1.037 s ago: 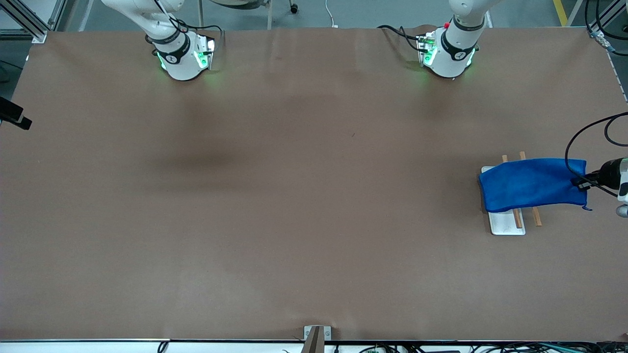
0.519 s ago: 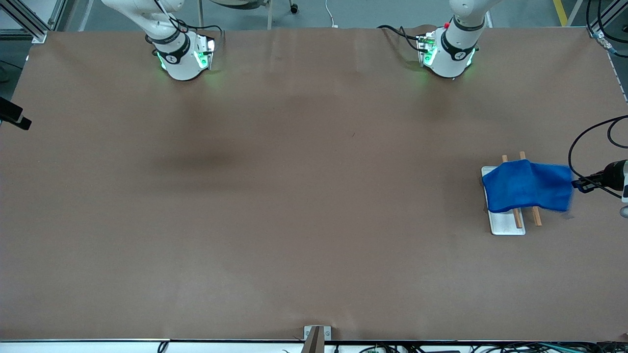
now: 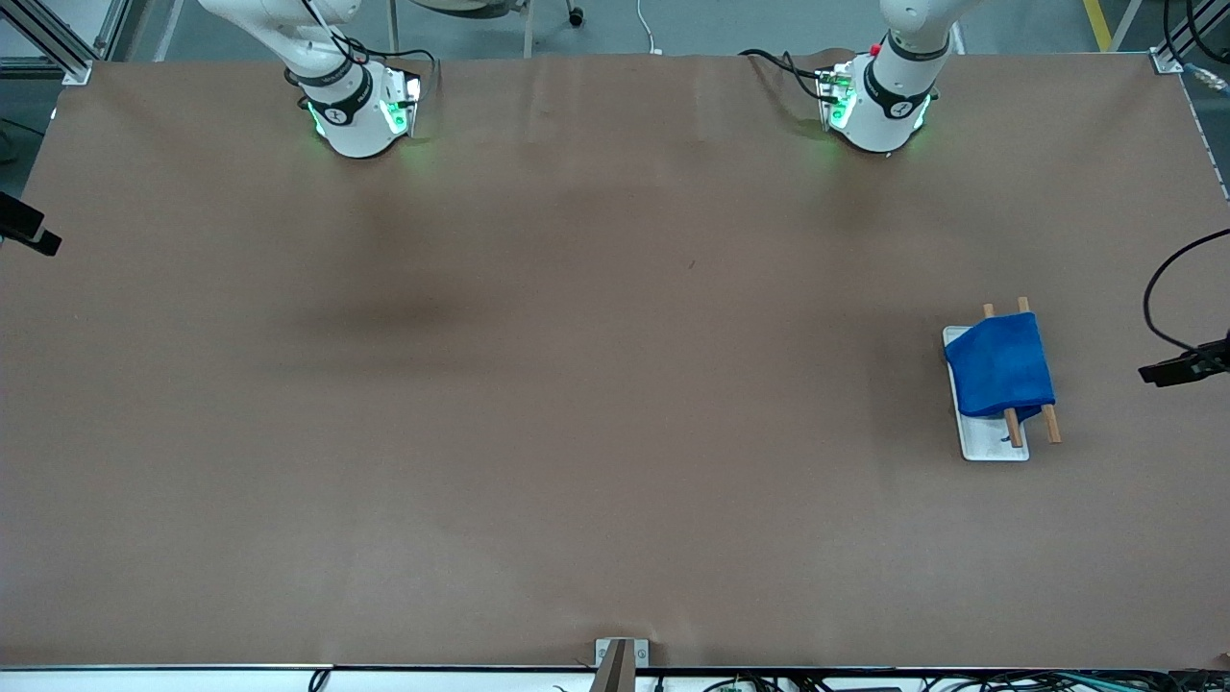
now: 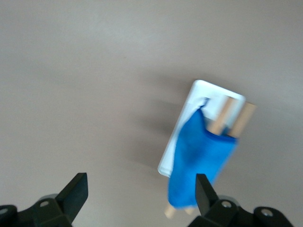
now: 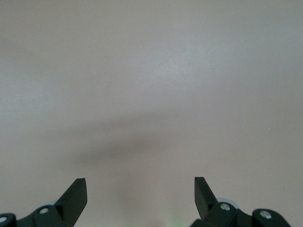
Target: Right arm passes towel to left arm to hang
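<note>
The blue towel hangs draped over two wooden rods on a white base plate, near the left arm's end of the table. My left gripper is open and empty, in the air beside the rack toward the table's end edge. In the left wrist view the towel shows on the rods and plate, past my open left gripper. My right gripper is open and empty over bare table; it is mostly out of the front view. The towel's loop is not discernible.
The right arm's base and the left arm's base stand along the table's robot side. A black cable loops above the left gripper. A small bracket sits at the table's front edge.
My left gripper let go of the towel and drew back toward the table's end. The towel's free end dropped, so it now hangs bunched over the rods.
</note>
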